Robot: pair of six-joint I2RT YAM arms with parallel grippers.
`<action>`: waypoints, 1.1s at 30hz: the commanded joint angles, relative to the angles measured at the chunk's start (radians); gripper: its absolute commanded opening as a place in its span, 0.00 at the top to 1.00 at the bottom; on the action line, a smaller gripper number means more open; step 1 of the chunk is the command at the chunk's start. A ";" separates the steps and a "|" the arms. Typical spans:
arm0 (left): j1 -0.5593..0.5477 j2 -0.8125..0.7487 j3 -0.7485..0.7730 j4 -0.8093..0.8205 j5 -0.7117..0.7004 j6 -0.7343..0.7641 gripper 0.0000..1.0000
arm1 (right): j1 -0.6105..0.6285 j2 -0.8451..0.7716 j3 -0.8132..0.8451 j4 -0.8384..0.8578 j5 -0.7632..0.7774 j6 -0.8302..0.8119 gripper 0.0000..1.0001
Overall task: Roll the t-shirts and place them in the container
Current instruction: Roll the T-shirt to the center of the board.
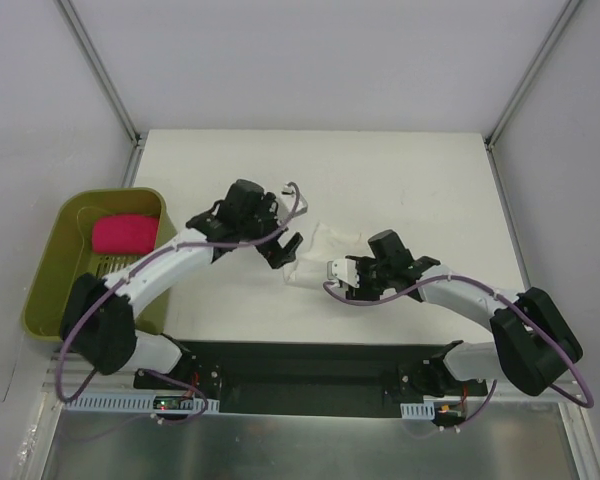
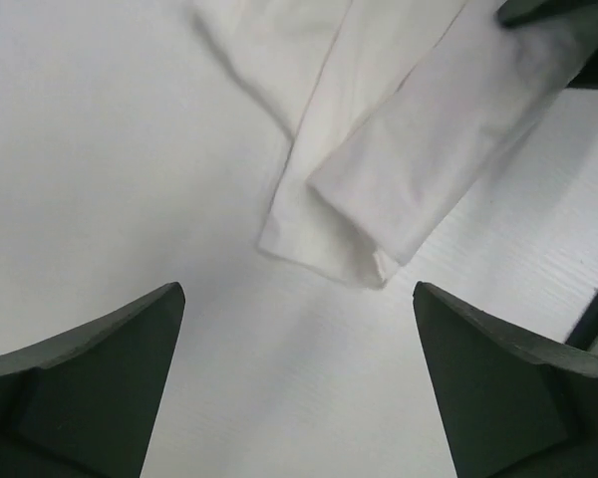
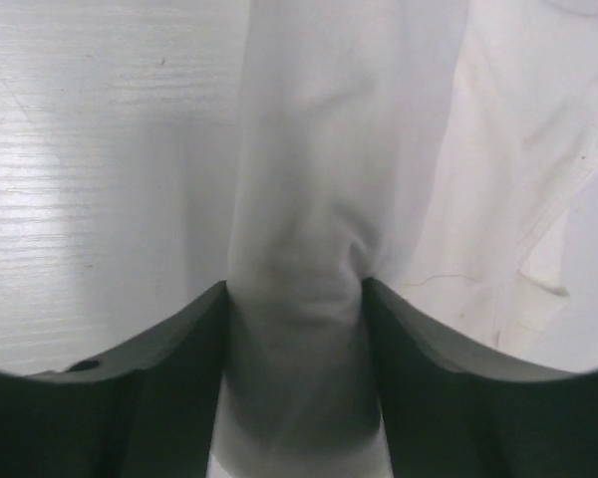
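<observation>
**Shirt about to be gripped on the right, free on the left**

Cloth lies near the middle of the bench [image 1: 410, 180]: the white t-shirt [image 1: 325, 245] sits there in a loose, partly folded heap, between the 2 arms and a little toward the near edge. No print shows on the side that faces up.

The right fingers [image 1: 348, 280] reach in from the right and are closing on the shirt's near right part. In the right wrist view a thick gathered band of white cloth runs up between the 2 fingers, and both inner faces are closing in on it. More of the shirt spreads out flat to the right of that band, with a seam and a hem showing. Bare bench lies to its left.

The left fingers [image 1: 280, 250] hang over the shirt's left side, spread wide, with nothing between them. In the left wrist view they frame bare bench. Just beyond them lies a flat folded flap of the shirt, its hemmed end turned toward the gap. Neither finger touches the cloth. A dark piece in that view's top right corner sits on the shirt, but I cannot tell what it is.

The pink bundle [image 1: 123, 233], tightly rolled, lies inside the green bin [image 1: 55, 290], toward the bin's far end. The bin stands at the bench's left edge, well apart from the white shirt and just beside the left arm.
</observation>
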 commanded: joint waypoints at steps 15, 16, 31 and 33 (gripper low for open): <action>-0.350 -0.086 -0.525 0.879 -0.212 0.750 0.01 | -0.054 0.075 0.006 -0.194 -0.043 0.113 0.73; -0.350 -0.060 -0.522 0.884 -0.204 0.756 0.01 | -0.056 0.078 0.006 -0.193 -0.043 0.113 0.73; -0.355 0.113 -0.376 0.676 -0.127 0.856 0.47 | -0.072 0.094 0.027 -0.228 -0.069 0.116 0.74; -0.349 0.127 -0.314 0.601 -0.107 0.842 0.62 | -0.072 0.083 0.018 -0.233 -0.072 0.116 0.74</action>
